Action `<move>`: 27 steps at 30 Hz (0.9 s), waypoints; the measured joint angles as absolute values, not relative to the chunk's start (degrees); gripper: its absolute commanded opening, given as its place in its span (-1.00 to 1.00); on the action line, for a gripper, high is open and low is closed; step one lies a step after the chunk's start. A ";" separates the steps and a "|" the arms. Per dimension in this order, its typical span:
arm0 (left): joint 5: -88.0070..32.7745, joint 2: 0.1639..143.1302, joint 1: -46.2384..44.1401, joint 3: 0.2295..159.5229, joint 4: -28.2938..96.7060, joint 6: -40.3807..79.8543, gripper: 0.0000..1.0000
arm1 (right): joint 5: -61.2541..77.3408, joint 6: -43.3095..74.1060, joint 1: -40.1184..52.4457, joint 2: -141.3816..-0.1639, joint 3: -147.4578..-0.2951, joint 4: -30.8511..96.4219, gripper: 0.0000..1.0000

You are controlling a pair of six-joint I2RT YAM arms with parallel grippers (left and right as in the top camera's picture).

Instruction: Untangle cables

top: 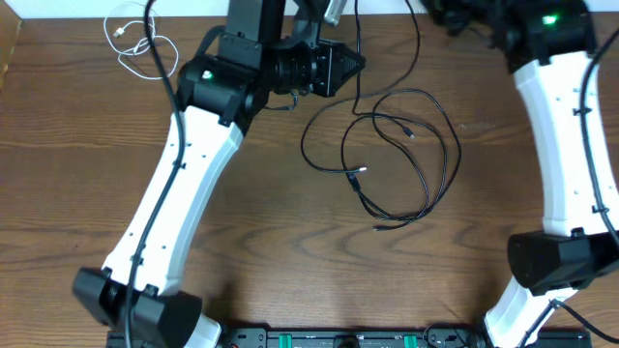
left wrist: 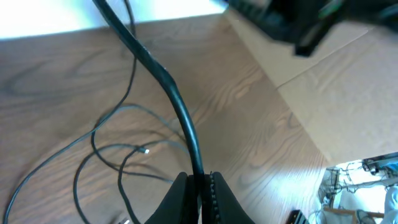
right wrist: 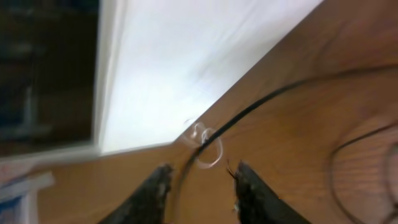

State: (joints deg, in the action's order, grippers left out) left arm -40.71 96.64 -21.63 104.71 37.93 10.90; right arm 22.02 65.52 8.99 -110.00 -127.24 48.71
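Observation:
Black cables (top: pixel 360 172) lie in tangled loops with small plugs on the wooden table (top: pixel 271 213), right of centre. My left gripper (top: pixel 346 64) hangs over their far left side. In the left wrist view this gripper (left wrist: pixel 199 182) is shut on a black cable (left wrist: pixel 180 106) that rises away to the upper left, with loose loops (left wrist: pixel 144 150) below. The short white cable (top: pixel 135 43) lies coiled at the far left. My right gripper (right wrist: pixel 200 177) is open, with a black cable (right wrist: pixel 249 112) running loose between its fingers and the white cable (right wrist: pixel 208 148) seen beyond.
My left arm (top: pixel 184 164) crosses the table's left half and my right arm (top: pixel 571 145) stands along the right side. A black strip of equipment (top: pixel 338 338) lines the near edge. A pale board (left wrist: pixel 336 93) lies past the table's edge in the left wrist view.

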 measured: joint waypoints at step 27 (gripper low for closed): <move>-26.50 83.79 -16.43 112.03 -7.31 42.06 -0.85 | 23.51 14.02 1.54 -110.00 -127.26 82.11 0.98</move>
